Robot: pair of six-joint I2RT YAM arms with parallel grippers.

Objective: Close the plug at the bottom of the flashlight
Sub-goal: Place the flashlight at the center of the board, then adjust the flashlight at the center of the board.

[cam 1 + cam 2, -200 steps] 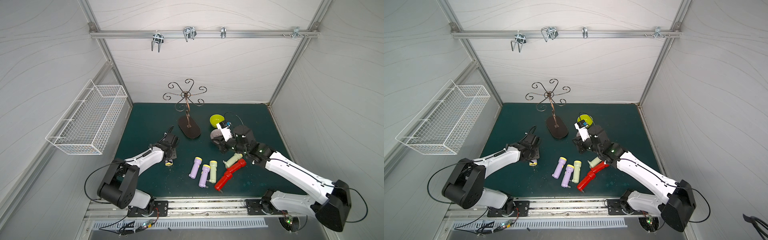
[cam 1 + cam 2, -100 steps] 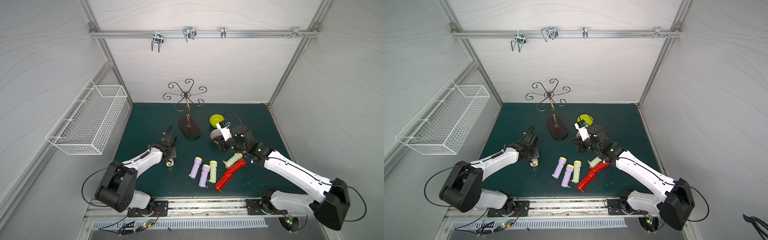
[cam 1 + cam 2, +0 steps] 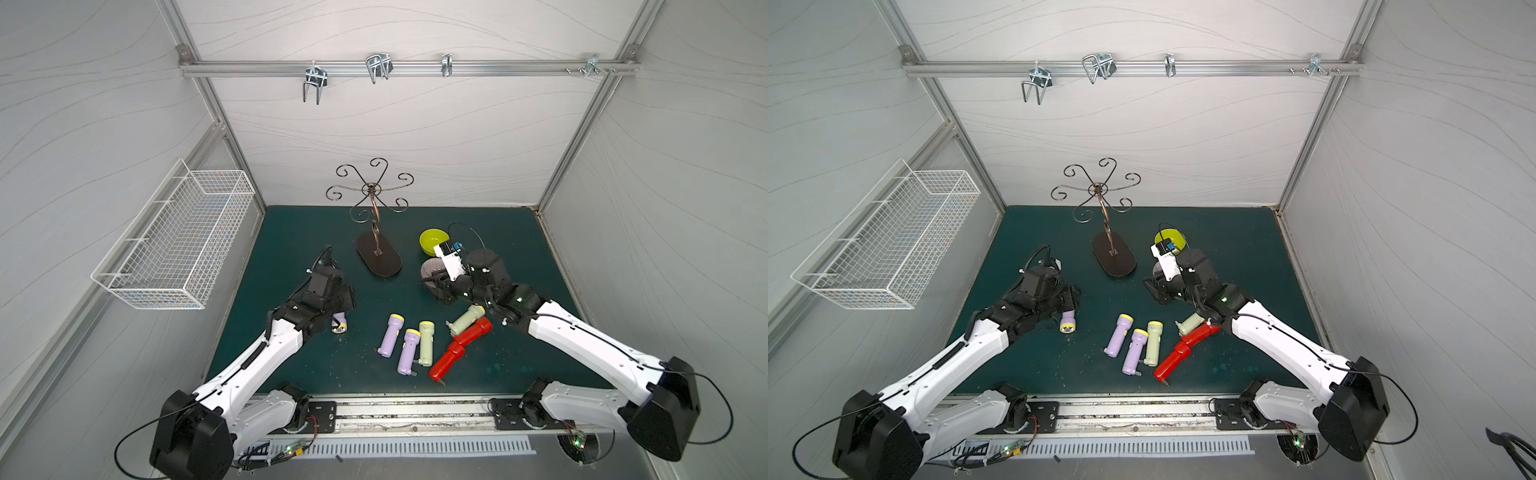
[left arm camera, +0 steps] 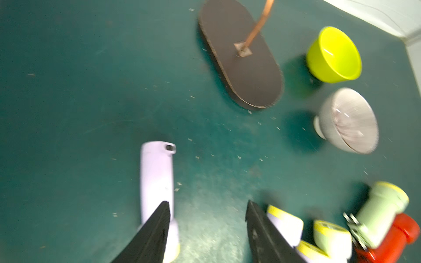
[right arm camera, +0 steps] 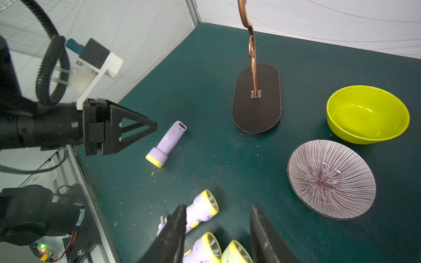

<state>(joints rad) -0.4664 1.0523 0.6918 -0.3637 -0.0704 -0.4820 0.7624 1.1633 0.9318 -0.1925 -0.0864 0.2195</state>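
Observation:
A purple flashlight (image 3: 339, 323) (image 3: 1068, 322) with a yellow head lies loose on the green mat. Its flat bottom end (image 5: 182, 126) (image 4: 169, 147) shows a small dark slot and no prongs sticking out. My left gripper (image 4: 207, 205) (image 3: 347, 297) hangs open just above it, holding nothing; one finger (image 4: 159, 218) overlaps the flashlight's head in the left wrist view. My right gripper (image 5: 218, 208) (image 3: 432, 286) is open and empty above a row of other flashlights (image 3: 409, 351). One purple flashlight (image 5: 198, 211) in that row has metal prongs (image 5: 163, 219) sticking out of its bottom.
Pale green flashlights (image 3: 465, 320) and a red one (image 3: 459, 349) lie front centre. A metal stand on an oval base (image 3: 378, 257), a yellow-green bowl (image 3: 432, 241) and a striped bowl (image 5: 330, 180) sit behind. A wire basket (image 3: 174, 245) hangs on the left wall.
The right gripper's jaws have spread apart. The left arm has shifted clearly, and the purple flashlight beside it has stayed where it was.

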